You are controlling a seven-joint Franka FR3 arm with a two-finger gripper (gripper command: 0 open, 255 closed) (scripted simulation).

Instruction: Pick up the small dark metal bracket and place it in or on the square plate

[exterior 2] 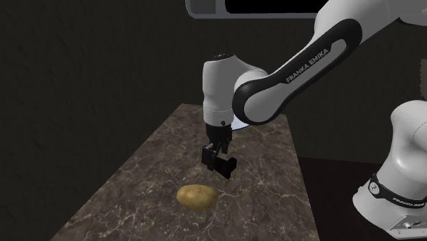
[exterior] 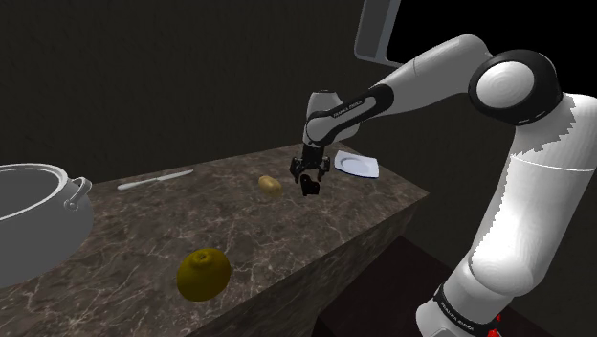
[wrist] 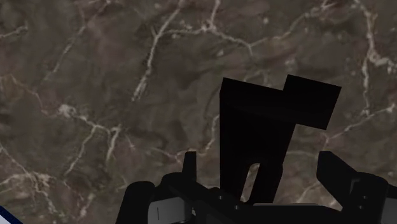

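The small black bracket (wrist: 273, 108) stands on the dark marble counter (exterior: 239, 225), and my gripper (wrist: 267, 168) is lowered around it. Its fingers (wrist: 347, 175) stand apart on either side of the bracket, and I see a gap at the left finger, so nothing is clasped. In the shoulder view the gripper (exterior: 308, 180) hangs straight down near the counter's far end, with the bracket (exterior: 309, 189) at its tips. The square white plate (exterior: 356, 165) lies just beyond it, towards the shoulder view's right. The second exterior view shows the gripper (exterior 2: 220, 163) and the bracket (exterior 2: 228, 168) just behind a potato.
A potato (exterior: 271, 183) (exterior 2: 197, 197) lies close beside the gripper. A yellow-green fruit (exterior: 202, 274) sits near the counter's front edge. A large grey pot (exterior: 33, 215) stands at the shoulder view's left, and a knife (exterior: 153, 179) lies along the back edge.
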